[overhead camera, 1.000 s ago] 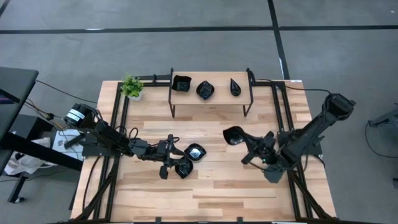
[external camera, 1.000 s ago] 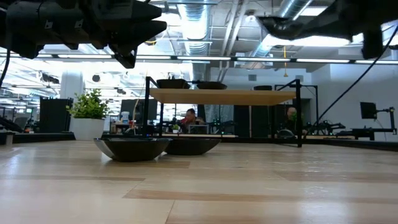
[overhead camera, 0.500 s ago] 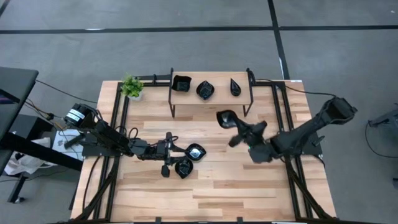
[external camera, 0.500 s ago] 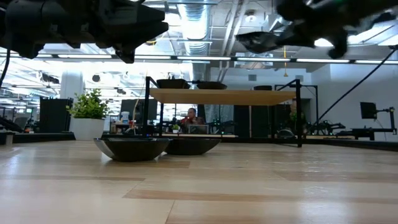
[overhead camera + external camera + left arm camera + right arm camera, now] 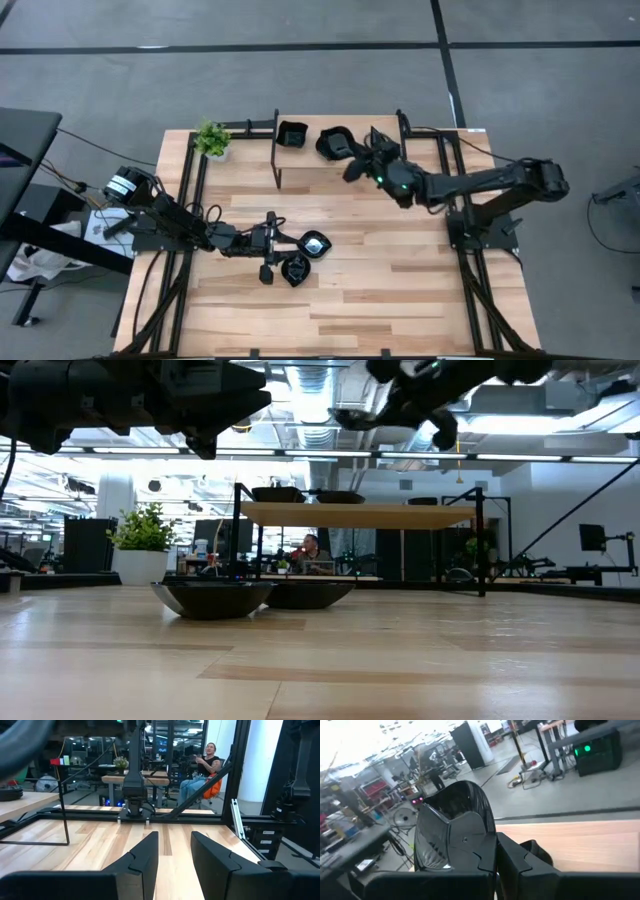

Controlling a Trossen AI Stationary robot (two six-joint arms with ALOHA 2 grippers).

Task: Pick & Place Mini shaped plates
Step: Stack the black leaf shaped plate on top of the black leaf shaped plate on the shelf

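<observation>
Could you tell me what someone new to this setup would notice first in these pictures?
The right hand catches the eye first: stretched out over the raised shelf at the table's far edge, shut on a glossy black mini plate. Next is the left hand, open above two more black plates at mid-table. A small green potted plant sits at the far left corner.
</observation>
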